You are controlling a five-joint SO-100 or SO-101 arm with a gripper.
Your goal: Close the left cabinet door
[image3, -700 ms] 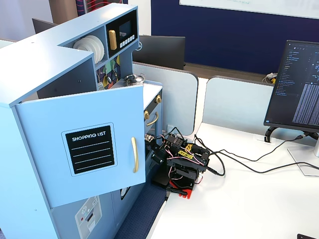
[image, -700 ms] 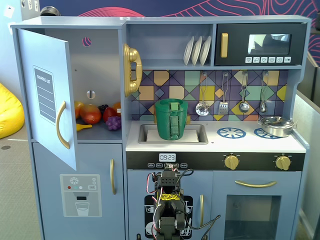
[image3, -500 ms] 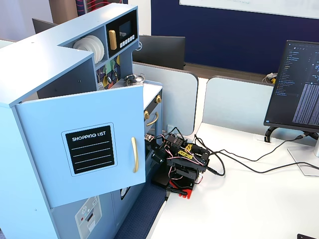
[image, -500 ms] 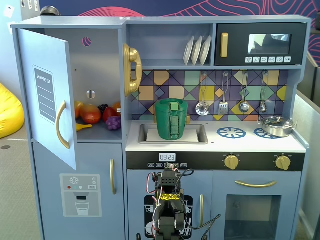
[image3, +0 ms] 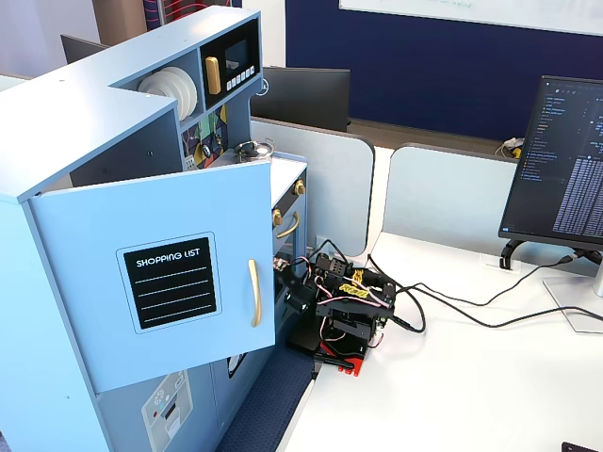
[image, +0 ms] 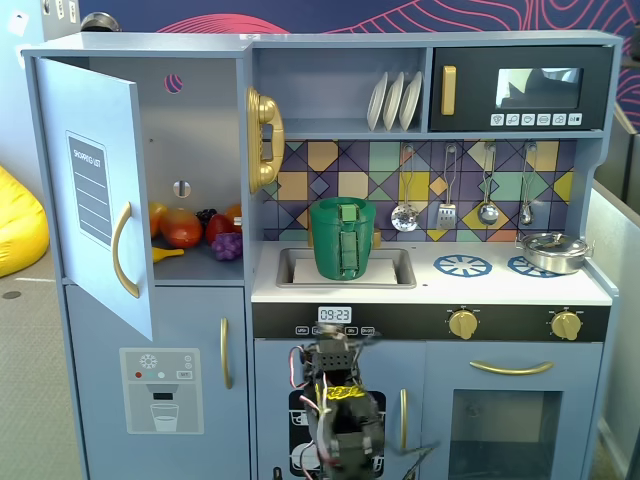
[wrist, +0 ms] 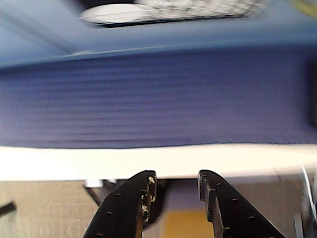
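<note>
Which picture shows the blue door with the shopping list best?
A fixed view from the side shows the left cabinet door best: it faces the camera, standing wide open, with chalkboard and gold handle clear. In the front fixed view it appears slanted and narrow. The wrist view shows blurry blue, no door.

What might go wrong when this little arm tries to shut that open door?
The shopping-list door stands wide open, high above the folded arm, so it may fall short of reaching it. Its tool could snag the gold handle. Toy fruit sits near the shelf's front and might block the door.
</note>
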